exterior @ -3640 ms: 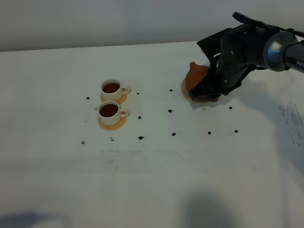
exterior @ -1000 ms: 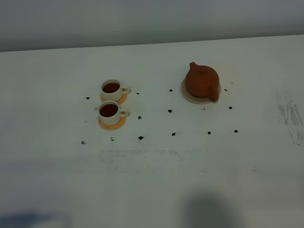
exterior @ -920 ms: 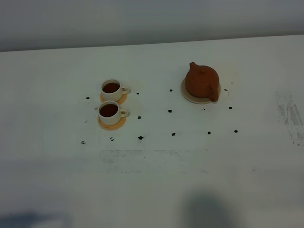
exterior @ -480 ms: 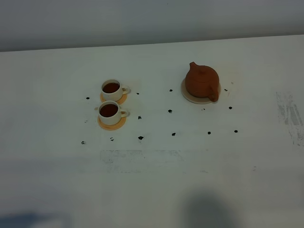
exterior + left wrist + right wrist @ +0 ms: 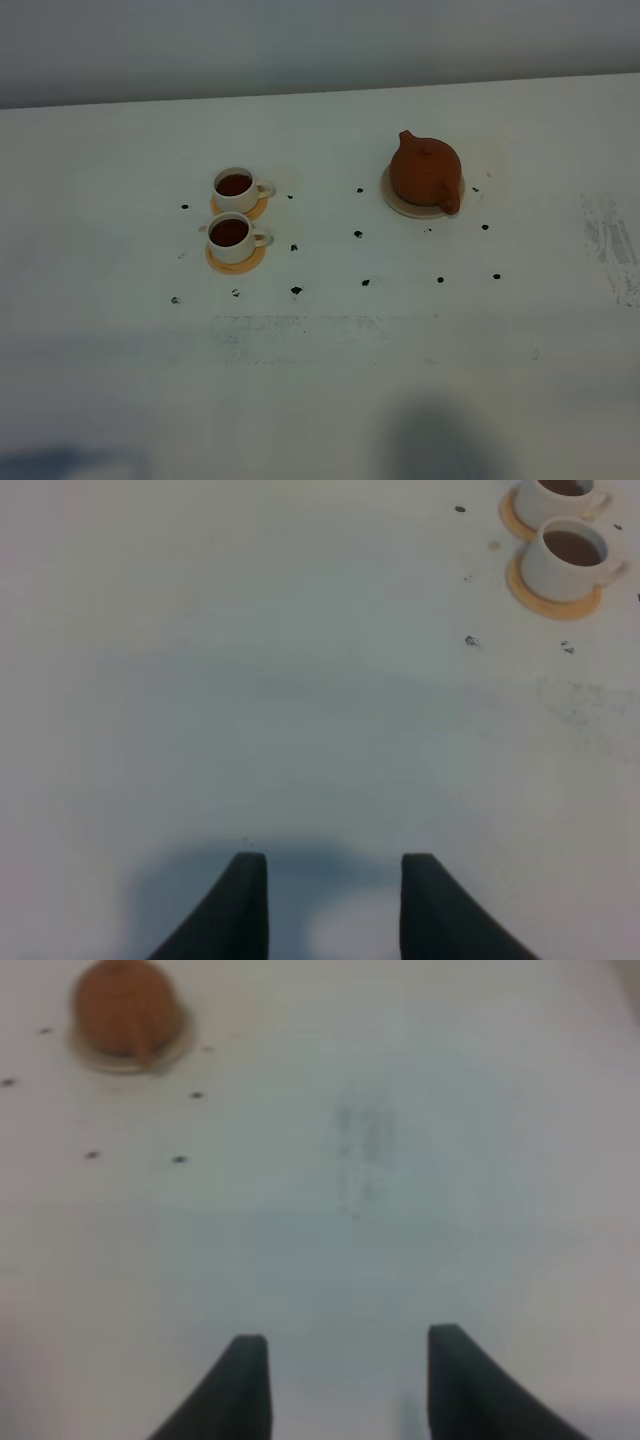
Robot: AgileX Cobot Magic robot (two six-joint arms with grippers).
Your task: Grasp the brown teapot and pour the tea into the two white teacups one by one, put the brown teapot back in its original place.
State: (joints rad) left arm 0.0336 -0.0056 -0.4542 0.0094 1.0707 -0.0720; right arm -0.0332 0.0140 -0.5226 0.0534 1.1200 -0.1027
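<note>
The brown teapot [image 5: 424, 172] stands upright on its pale cream coaster [image 5: 398, 205], the original place, at the back right of the table. The right wrist view shows this teapot [image 5: 125, 1005] far off. The two white teacups [image 5: 235, 186] [image 5: 231, 235] sit on orange-tan coasters at centre left, both holding dark tea. They also show in the left wrist view, one teacup [image 5: 570, 555] whole and the other teacup [image 5: 565, 488] cut by the frame edge. My left gripper [image 5: 334, 860] and right gripper [image 5: 347, 1335] hover open over bare table, holding nothing. Neither arm appears in the exterior view.
Small dark specks [image 5: 296, 290] dot the white table [image 5: 320, 380] around the cups and teapot. A faint grey smudge [image 5: 610, 240] marks the right side. The table's back edge meets a grey wall [image 5: 320, 40].
The right arm, at the teapot a few seconds ago, has let it go and drawn back out of the exterior view. Over the last second nothing on the table has moved.
</note>
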